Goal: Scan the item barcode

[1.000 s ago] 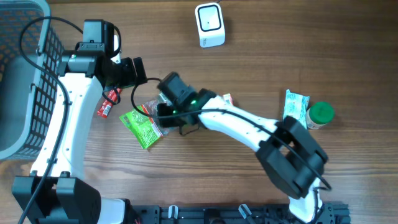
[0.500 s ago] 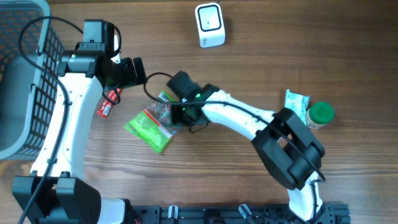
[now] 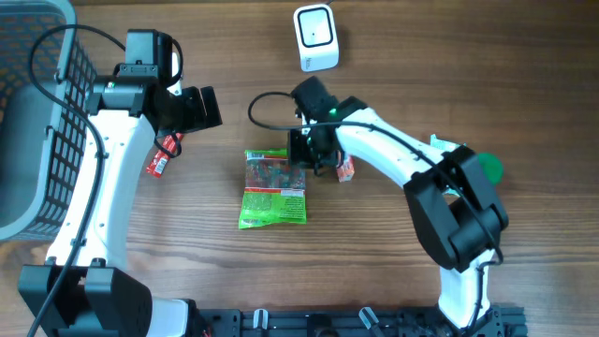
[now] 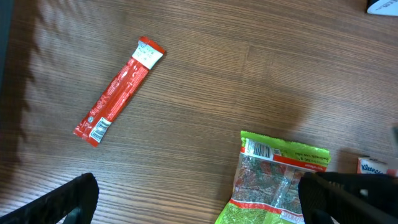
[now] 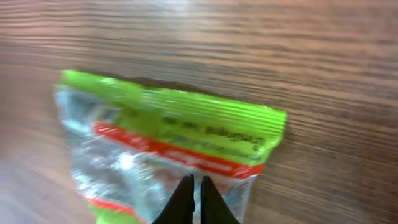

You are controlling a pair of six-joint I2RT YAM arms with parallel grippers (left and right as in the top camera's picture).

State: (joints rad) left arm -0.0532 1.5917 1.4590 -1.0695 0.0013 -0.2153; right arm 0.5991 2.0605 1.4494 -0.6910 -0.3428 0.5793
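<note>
The item is a green and clear snack bag (image 3: 273, 189) lying flat mid-table, with a barcode (image 4: 261, 149) at its top edge. My right gripper (image 3: 301, 157) is shut on the bag's upper right corner. In the right wrist view its fingers (image 5: 195, 180) are pressed together over the bag (image 5: 168, 134), which is blurred. The white scanner (image 3: 315, 37) stands at the far edge. My left gripper (image 3: 201, 108) is open and holds nothing, left of and beyond the bag. Its fingertips (image 4: 205, 199) hang high over bare wood.
A red stick packet (image 3: 161, 157) lies under the left arm, also in the left wrist view (image 4: 118, 90). A grey basket (image 3: 28, 122) fills the left edge. A small red-white packet (image 3: 344, 168) lies by the right gripper. A white-green packet (image 3: 445, 159) and a green-lidded jar (image 3: 484, 170) sit right.
My right gripper has swung right and toward the far edge, taking the bag with it; the bag has turned and now lies squarer, farther right. The left arm stayed put.
</note>
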